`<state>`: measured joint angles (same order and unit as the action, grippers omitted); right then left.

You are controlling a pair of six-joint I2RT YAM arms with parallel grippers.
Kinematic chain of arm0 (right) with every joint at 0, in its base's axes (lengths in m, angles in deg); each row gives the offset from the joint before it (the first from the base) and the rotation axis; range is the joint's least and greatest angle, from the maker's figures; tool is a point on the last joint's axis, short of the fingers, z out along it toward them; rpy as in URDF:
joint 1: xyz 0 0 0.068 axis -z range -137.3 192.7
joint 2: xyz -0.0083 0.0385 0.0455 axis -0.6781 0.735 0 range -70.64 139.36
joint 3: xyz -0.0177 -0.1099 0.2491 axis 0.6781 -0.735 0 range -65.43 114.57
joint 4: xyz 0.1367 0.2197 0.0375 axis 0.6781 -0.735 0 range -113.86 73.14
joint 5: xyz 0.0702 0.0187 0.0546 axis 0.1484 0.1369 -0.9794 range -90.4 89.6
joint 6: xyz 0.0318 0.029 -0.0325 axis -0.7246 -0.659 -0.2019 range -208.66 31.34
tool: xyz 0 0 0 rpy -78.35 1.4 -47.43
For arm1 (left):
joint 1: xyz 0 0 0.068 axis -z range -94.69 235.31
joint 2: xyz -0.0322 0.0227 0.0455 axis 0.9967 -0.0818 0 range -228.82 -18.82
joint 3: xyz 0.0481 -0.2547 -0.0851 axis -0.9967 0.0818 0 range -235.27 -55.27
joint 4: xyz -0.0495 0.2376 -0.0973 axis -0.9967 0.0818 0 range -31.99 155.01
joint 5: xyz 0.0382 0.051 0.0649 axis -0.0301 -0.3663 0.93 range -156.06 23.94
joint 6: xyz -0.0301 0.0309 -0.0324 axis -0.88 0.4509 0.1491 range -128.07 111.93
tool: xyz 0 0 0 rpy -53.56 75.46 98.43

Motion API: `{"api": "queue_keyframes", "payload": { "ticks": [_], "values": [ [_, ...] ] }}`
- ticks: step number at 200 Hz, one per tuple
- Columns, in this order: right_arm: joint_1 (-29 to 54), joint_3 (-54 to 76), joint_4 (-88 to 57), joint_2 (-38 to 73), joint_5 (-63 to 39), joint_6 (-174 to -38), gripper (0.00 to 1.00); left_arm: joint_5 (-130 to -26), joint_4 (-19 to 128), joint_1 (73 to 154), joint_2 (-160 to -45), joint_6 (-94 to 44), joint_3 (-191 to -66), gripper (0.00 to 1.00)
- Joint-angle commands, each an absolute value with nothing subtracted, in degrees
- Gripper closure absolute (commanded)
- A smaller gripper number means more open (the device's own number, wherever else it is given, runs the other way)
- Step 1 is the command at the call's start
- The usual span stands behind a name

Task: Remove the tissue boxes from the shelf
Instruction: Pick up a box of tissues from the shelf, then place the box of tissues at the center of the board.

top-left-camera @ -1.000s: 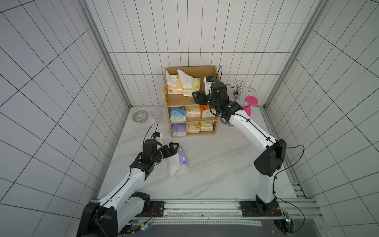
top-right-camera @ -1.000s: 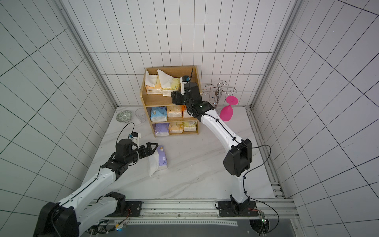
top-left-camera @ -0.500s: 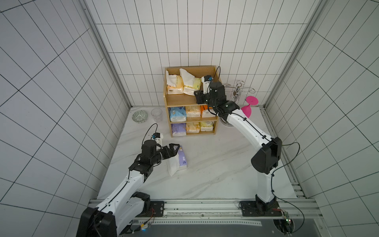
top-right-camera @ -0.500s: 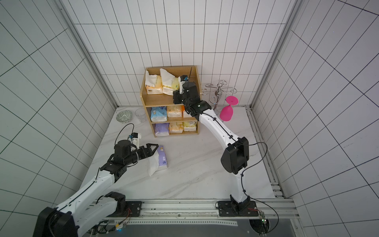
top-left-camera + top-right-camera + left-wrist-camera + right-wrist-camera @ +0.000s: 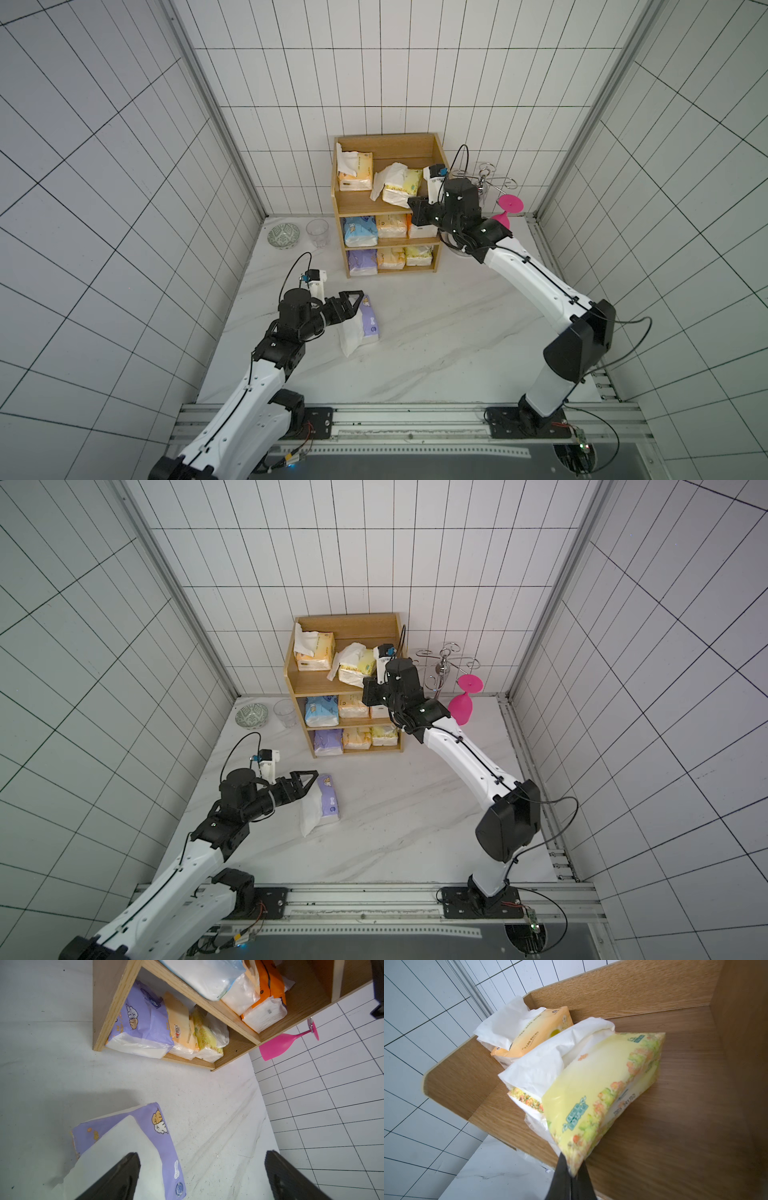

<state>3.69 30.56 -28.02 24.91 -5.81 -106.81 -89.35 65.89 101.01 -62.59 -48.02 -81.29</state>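
My right jaws pinch a corner of the yellow pack [image 5: 602,1093] atop the shelf [image 5: 685,1115]; left jaws stand spread at the purple pack [image 5: 162,1136] on the table [image 5: 207,1088].

The long links of the left arm [image 5: 257,386] and the right arm [image 5: 519,270] are being covered by smooth white shells, while the joints, elbows and wrists are being shown in matte black. A thin black cable [image 5: 549,279] is being run along each white link, past small dark screws. A white camera housing [image 5: 314,279] with a blue connector is being carried at 12 o'clock of the left wrist, and a second camera housing [image 5: 434,176] at 11 o'clock of the right wrist. The left gripper [image 5: 201,1154] is being seen with black wedge-shaped fingers [image 5: 122,1176].
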Motion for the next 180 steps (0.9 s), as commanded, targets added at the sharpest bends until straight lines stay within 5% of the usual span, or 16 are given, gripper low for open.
{"api": "queue_keyframes", "payload": {
  "ticks": [1,92,180],
  "values": [
    [3.11,22.31,-25.75,17.97,-8.59,-105.40,1.00,-87.83,66.80,102.46,-60.25,-50.68,-81.99,0.02],
    [-5.28,-8.77,-24.95,-8.13,-11.36,-102.39,1.00,-75.53,71.72,112.34,-50.29,-54.30,-81.87,0.02],
    [-12.04,-34.17,-10.87,-10.55,-6.96,-109.69,1.00,-70.32,80.13,113.17,-42.47,-54.39,-78.33,0.02]
  ]
}}
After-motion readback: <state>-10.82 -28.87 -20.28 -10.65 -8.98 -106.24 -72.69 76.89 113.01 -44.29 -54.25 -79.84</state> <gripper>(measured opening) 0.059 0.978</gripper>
